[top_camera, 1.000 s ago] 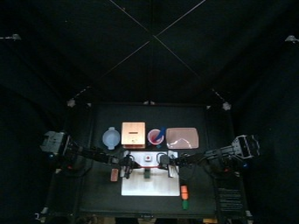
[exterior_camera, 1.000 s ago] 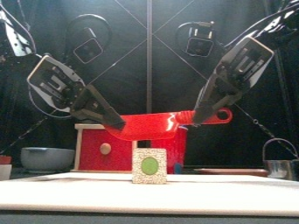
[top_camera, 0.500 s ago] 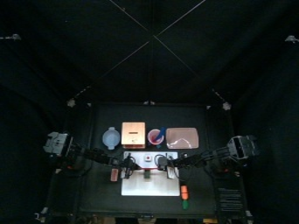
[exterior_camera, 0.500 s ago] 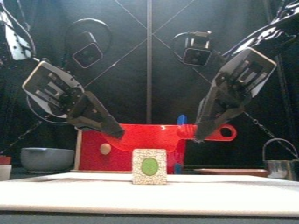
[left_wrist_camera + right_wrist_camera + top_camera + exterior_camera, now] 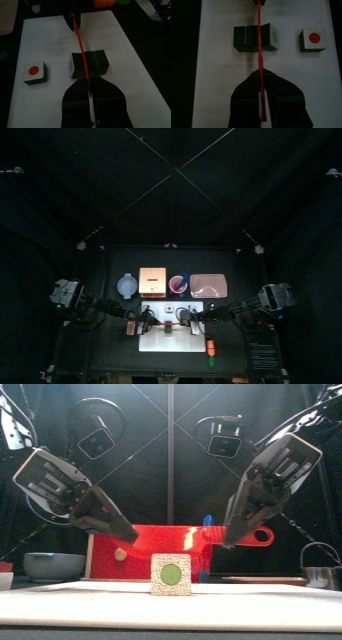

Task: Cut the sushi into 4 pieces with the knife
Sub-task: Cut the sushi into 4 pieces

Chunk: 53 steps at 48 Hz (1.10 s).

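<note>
Both grippers hold a thin red knife [image 5: 79,45] level between them, left gripper [image 5: 130,536] shut on one end, right gripper [image 5: 225,539] shut on the other. The dark green sushi roll [image 5: 170,574] stands on the white cutting board [image 5: 167,340] just under the blade. Seen from the wrists, the knife [image 5: 258,35] runs across the middle of the roll [image 5: 89,65] [image 5: 254,39], over the seam between two blocks. One cut piece [image 5: 33,72] [image 5: 312,39], white with a red centre, lies apart on the board. I cannot tell if the blade touches the roll.
Behind the board stand the blue-grey bowl [image 5: 127,285], the wooden box [image 5: 152,281] with its red drawer front [image 5: 114,554], the red cup [image 5: 178,283] and the pink tray [image 5: 209,285]. Small orange and green toys [image 5: 213,346] lie at the board's right.
Both grippers have come down and toward the table's front with the knife, bringing the blade from well above the roll to just over it.
</note>
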{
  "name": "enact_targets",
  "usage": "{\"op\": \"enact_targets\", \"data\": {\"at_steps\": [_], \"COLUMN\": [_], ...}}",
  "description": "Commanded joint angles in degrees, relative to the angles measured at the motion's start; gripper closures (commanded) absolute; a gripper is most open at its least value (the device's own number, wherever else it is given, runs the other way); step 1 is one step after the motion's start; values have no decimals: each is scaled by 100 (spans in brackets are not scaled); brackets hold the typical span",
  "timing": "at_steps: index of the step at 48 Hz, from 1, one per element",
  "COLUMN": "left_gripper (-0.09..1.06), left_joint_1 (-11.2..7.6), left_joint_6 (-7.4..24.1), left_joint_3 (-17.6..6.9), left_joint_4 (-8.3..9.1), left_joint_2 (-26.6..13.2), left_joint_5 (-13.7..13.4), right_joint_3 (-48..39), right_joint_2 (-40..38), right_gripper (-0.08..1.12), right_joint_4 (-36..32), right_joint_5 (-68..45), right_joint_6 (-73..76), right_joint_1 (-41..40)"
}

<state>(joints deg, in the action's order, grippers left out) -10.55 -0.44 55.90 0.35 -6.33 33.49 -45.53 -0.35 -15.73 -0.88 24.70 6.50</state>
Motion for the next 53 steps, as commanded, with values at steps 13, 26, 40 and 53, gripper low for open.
{"op": "enact_targets", "data": {"at_steps": [13,26,40,53], "left_gripper": [81,81,81,81], "left_joint_1": [-53,9,466,712], "left_joint_6": [62,79,97,97], "left_joint_3": [-70,-211,-255,-220], "left_joint_4": [-202,-220,-18,176], "left_joint_2": [-378,-879,-888,-563], "left_joint_5": [-229,-299,-308,-615], "right_joint_3": [114,97,53,123], "right_joint_2": [246,536,404,158], "right_gripper": [83,83,83,83], "right_joint_4": [97,105,-18,-158], "right_joint_5": [-9,18,158,343], "right_joint_6": [-9,-9,-79,-35], "right_joint_1": [-26,-53,-387,-501]}}
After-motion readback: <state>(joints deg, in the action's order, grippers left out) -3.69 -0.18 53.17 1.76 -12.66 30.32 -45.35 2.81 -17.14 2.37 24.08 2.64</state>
